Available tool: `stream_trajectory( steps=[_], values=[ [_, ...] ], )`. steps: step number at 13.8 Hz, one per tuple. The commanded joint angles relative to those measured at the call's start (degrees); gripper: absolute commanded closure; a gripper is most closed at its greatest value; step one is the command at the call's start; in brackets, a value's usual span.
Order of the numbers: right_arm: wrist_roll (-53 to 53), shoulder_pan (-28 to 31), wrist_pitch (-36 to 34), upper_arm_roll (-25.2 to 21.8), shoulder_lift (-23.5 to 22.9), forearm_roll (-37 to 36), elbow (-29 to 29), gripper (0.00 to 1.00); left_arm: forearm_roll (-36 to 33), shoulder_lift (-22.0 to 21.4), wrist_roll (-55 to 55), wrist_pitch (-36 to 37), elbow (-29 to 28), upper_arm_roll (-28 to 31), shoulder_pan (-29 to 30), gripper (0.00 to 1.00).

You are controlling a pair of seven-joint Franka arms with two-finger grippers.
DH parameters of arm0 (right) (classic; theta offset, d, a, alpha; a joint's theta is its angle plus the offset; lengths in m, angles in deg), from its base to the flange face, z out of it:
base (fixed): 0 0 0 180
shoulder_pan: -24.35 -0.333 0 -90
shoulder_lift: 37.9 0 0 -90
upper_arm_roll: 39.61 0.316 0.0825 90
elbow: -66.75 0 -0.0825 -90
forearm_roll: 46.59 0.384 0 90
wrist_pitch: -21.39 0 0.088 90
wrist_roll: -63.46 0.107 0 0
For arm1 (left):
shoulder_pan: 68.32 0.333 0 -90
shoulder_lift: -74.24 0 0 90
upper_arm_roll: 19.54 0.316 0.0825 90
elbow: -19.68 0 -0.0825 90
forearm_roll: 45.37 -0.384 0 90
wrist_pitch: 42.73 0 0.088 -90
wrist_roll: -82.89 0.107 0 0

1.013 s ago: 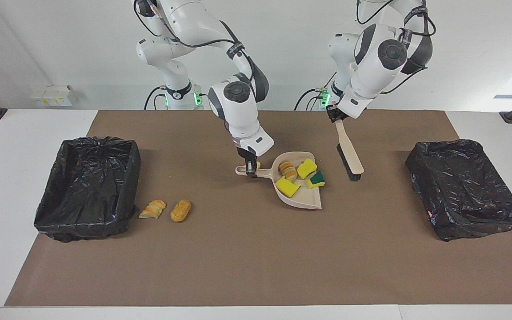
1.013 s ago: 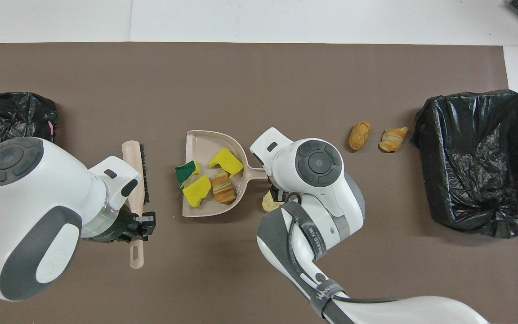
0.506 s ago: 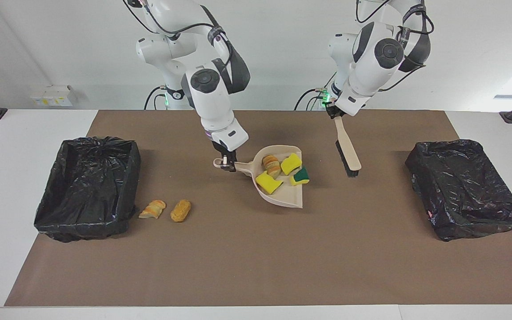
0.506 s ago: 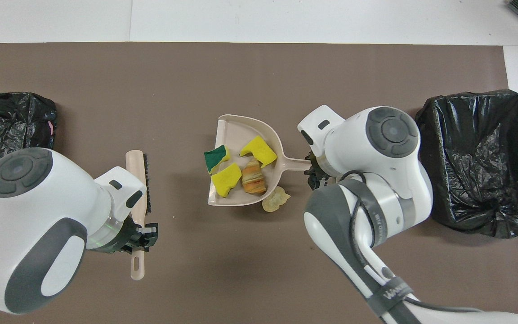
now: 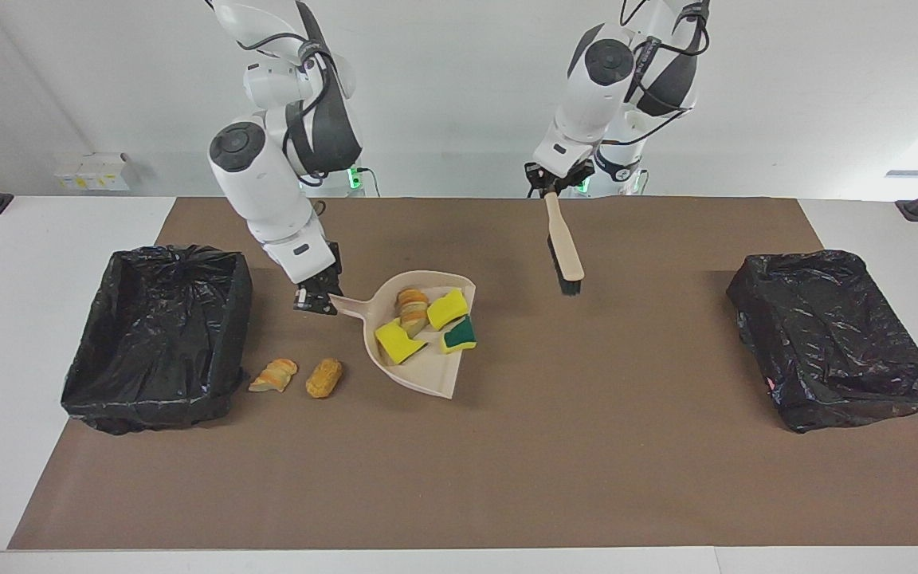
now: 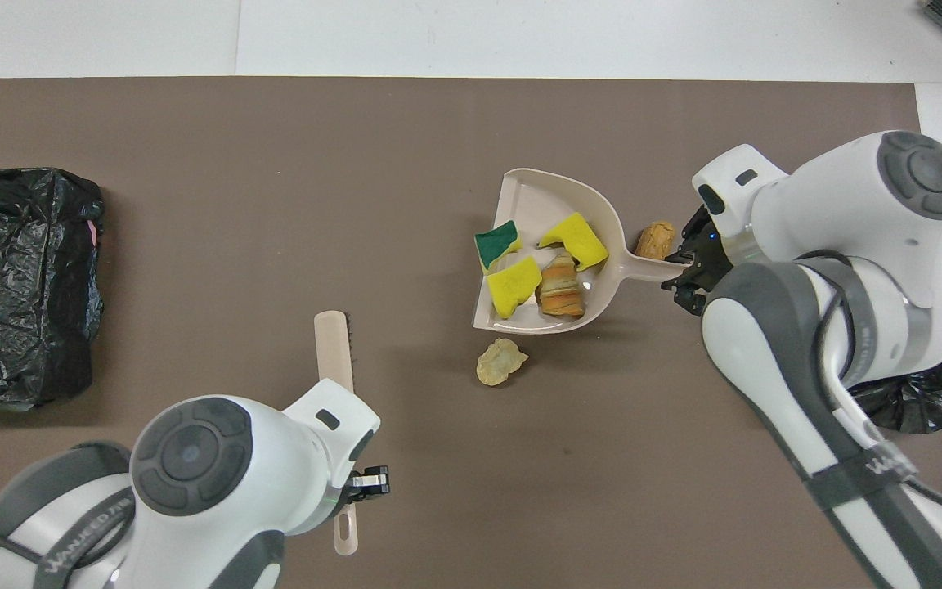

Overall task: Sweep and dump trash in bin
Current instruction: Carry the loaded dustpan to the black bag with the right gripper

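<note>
Overhead, brown mat [image 6: 275,204] shows a tan scrap [image 6: 500,361], hidden facing.

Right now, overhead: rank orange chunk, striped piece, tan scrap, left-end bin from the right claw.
From right claw:
1. Orange chunk, beside dustpan handle.
2. Striped piece, in the dustpan.
3. Tan scrap, on the mat.
4. Bin, left arm's end.

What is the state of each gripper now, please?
Left gripper: shut on the brush handle.
Right gripper: shut on the dustpan handle.
</note>
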Motion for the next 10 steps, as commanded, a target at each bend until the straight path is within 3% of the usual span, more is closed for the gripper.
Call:
stream_trajectory(
  steps=[1,6,10],
  values=[
    [-5.5,4.9,-3.6,0.7,0.1,2.0,1.9,1.0,2.7,2.1,-4.3,-6.2,-2.6,1.0,-6.2,1.0],
    [-16.5,13.1,-8.9,0.4,0.3,2.0,3.4,1.0,5.4,10.2,-6.2,-19.7,-4.6,1.0,-13.0,1.0],
    [-26.3,19.6,-10.1,-0.1,0.3,1.1,4.2,1.0,7.7,10.6,-6.7,-20.9,-6.0,1.0,-14.9,1.0]
  ],
)
